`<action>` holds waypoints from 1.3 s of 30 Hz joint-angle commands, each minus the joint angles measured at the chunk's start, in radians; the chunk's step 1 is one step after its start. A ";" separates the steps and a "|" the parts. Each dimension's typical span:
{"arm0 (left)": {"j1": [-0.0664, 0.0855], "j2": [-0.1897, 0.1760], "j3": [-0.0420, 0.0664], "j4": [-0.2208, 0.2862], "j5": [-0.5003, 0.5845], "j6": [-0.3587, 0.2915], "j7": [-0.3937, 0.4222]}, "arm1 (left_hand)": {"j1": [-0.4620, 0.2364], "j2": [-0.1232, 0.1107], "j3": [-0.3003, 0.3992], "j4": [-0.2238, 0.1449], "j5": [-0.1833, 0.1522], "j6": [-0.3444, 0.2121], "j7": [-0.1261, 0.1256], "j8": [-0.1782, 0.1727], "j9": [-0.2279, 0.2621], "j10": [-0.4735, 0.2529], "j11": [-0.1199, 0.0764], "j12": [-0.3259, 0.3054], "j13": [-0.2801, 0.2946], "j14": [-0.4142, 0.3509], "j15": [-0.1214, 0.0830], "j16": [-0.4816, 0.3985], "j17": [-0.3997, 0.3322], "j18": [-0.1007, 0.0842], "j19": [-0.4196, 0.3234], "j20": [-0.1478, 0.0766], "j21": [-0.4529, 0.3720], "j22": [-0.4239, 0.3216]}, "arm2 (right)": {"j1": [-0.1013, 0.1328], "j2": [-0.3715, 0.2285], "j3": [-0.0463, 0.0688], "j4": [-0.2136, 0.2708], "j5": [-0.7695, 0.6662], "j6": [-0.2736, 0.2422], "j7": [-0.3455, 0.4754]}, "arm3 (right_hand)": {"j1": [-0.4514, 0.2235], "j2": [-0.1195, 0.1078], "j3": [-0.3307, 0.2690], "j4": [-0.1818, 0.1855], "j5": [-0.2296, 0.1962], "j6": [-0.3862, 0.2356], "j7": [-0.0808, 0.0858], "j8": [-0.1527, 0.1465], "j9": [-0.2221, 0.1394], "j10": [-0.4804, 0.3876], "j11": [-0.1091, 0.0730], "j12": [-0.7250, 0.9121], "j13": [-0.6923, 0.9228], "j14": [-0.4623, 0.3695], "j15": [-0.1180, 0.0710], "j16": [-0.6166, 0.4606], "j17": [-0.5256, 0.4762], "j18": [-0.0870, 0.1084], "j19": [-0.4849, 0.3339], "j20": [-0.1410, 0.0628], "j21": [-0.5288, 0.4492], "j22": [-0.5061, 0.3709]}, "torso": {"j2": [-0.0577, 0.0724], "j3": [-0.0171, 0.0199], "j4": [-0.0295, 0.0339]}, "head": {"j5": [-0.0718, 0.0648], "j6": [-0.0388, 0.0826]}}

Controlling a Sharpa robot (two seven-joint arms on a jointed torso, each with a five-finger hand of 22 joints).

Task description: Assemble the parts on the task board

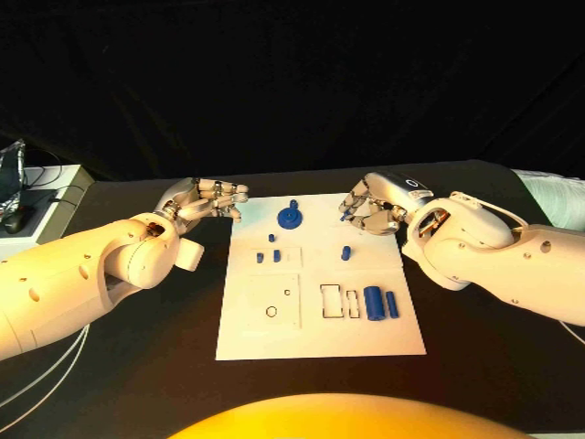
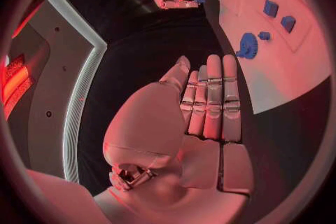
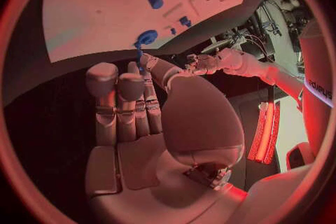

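Left hand [image 1: 211,199] over the black table [image 1: 504,375], just off the far left corner of the task board [image 1: 319,338]; in the left wrist view, fingers [image 2: 213,101] straight and side by side, nothing in them. Right hand [image 1: 375,207] at the board's far right corner, fingers curled in, small blue part [image 1: 345,218] pinched at the fingertips; the same pinch seen from across in the left wrist view [image 2: 199,1].

On the board, blue gear [image 1: 290,218] near the far edge, between the two hands, apart from both. Nearer, three small blue blocks [image 1: 268,239] towards the left side, loosely grouped. Short blue peg [image 1: 345,252] lying alone right of centre. Two blue cylinders [image 1: 373,301] side by side at the right edge, just beside the rectangular cut-outs [image 1: 332,301]. Square recess with small holes [image 1: 277,306] at the left of the near half, nothing standing in it.
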 commanded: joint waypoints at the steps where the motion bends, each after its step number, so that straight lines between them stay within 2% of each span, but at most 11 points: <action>1: -0.001 0.008 0.001 -0.001 0.011 -0.005 0.006 | 0.002 -0.002 -0.001 -0.002 0.000 -0.001 0.002 -0.002 0.001 0.004 0.000 -0.005 0.000 0.008 -0.002 -0.004 -0.001 0.000 0.003 -0.001 0.005 0.001 | -0.020 0.022 -0.008 0.029 -0.050 -0.014 0.052 | 0.011 0.013 -0.005 -0.003 0.005 0.003 0.004 0.004 0.002 0.018 -0.011 0.005 0.001 -0.003 -0.005 0.006 -0.002 0.013 0.042 -0.002 0.006 0.088 | -0.003 -0.0001 0.0011 | 0.016 -0.005; 4: -0.001 0.016 0.000 0.000 0.012 -0.004 0.007 | 0.000 -0.003 -0.002 -0.001 0.000 0.000 0.002 -0.002 0.001 0.003 0.000 -0.005 -0.001 0.008 -0.001 -0.005 -0.001 0.000 0.003 -0.001 0.004 0.001 | -0.040 0.049 -0.015 0.039 -0.108 -0.002 0.054 | 0.011 0.013 -0.004 -0.003 0.005 0.003 0.004 0.003 0.002 0.017 -0.011 0.005 0.001 -0.003 -0.005 0.006 -0.002 0.013 0.041 -0.002 0.005 0.088 | -0.002 0.0000 0.0019 | 0.027 -0.011; 8: -0.001 0.021 0.000 0.002 0.012 -0.006 0.009 | 0.004 -0.002 0.000 -0.003 0.000 0.001 0.001 -0.002 0.001 0.003 -0.001 -0.005 0.000 0.008 -0.002 -0.005 -0.001 0.000 0.002 -0.001 0.004 0.002 | -0.066 0.081 -0.020 0.041 -0.165 0.012 0.044 | 0.012 0.011 -0.004 -0.003 0.008 0.004 0.004 0.004 0.002 0.019 -0.011 0.005 0.001 -0.003 -0.005 0.007 -0.003 0.013 0.042 -0.002 0.008 0.088 | -0.003 -0.0026 0.0010 | 0.039 -0.024; 11: -0.001 0.024 0.000 0.003 0.012 -0.006 0.011 | 0.004 -0.002 0.000 -0.003 0.000 0.001 0.001 -0.002 0.001 0.003 -0.001 -0.005 0.000 0.008 -0.002 -0.005 -0.001 0.000 0.002 -0.001 0.004 0.002 | -0.084 0.105 -0.023 0.041 -0.199 0.030 0.029 | 0.012 0.011 -0.004 -0.003 0.011 0.004 0.004 0.003 0.002 0.019 -0.011 0.005 0.001 -0.003 -0.005 0.008 -0.003 0.013 0.042 -0.002 0.008 0.088 | -0.003 -0.0009 0.0012 | 0.051 -0.028; 15: -0.001 0.029 0.000 0.001 0.012 -0.006 0.012 | 0.005 -0.002 0.001 -0.004 0.000 0.002 0.001 -0.002 0.001 0.005 -0.001 -0.005 0.000 0.008 -0.002 -0.006 -0.001 0.001 0.003 -0.001 0.004 0.003 | -0.099 0.132 -0.026 0.038 -0.222 0.055 0.017 | 0.012 0.011 -0.003 -0.003 0.012 0.004 0.004 0.003 0.002 0.019 -0.011 0.005 0.001 -0.003 -0.005 0.008 -0.004 0.013 0.041 -0.002 0.008 0.088 | -0.002 -0.0015 0.0035 | 0.064 -0.034; 22: -0.001 0.037 0.001 -0.003 0.012 -0.003 0.010 | 0.004 -0.002 0.001 -0.003 0.000 0.003 0.000 -0.002 0.001 0.006 -0.001 -0.004 0.000 0.008 -0.002 -0.006 -0.001 0.001 0.003 -0.001 0.004 0.004 | -0.121 0.170 -0.030 0.027 -0.254 0.103 -0.003 | 0.012 0.011 -0.003 -0.004 0.012 0.003 0.005 0.003 0.001 0.018 -0.011 0.005 0.001 -0.004 -0.005 0.008 -0.005 0.013 0.041 -0.002 0.006 0.088 | -0.003 -0.0010 0.0017 | 0.086 -0.044; 30: -0.001 0.037 0.001 -0.005 0.010 0.000 0.005 | 0.006 -0.002 0.003 -0.005 0.000 0.002 0.000 -0.002 0.001 0.008 -0.002 -0.005 -0.001 0.019 -0.005 0.001 0.004 0.004 0.015 -0.005 0.013 0.013 | -0.143 0.201 -0.033 0.004 -0.275 0.130 -0.018 | 0.010 0.012 -0.003 -0.005 0.012 0.003 0.005 0.003 0.001 0.017 -0.011 0.005 0.001 -0.004 -0.005 0.008 -0.007 0.014 0.040 -0.002 0.002 0.087 | -0.002 -0.0002 0.0029 | 0.101 -0.044; 39: -0.001 0.037 0.001 -0.004 0.009 0.002 0.006 | 0.004 -0.003 0.003 -0.005 0.000 0.003 0.000 -0.002 0.001 0.008 -0.002 -0.006 -0.001 0.016 -0.005 0.001 0.005 0.004 0.011 -0.004 0.012 0.018 | -0.154 0.211 -0.035 -0.007 -0.295 0.150 -0.036 | 0.010 0.012 -0.002 -0.007 0.013 0.003 0.005 0.003 0.001 0.018 -0.011 0.005 0.001 -0.004 -0.005 0.008 -0.007 0.014 0.040 -0.002 0.002 0.086 | -0.002 -0.0007 0.0015 | 0.106 -0.044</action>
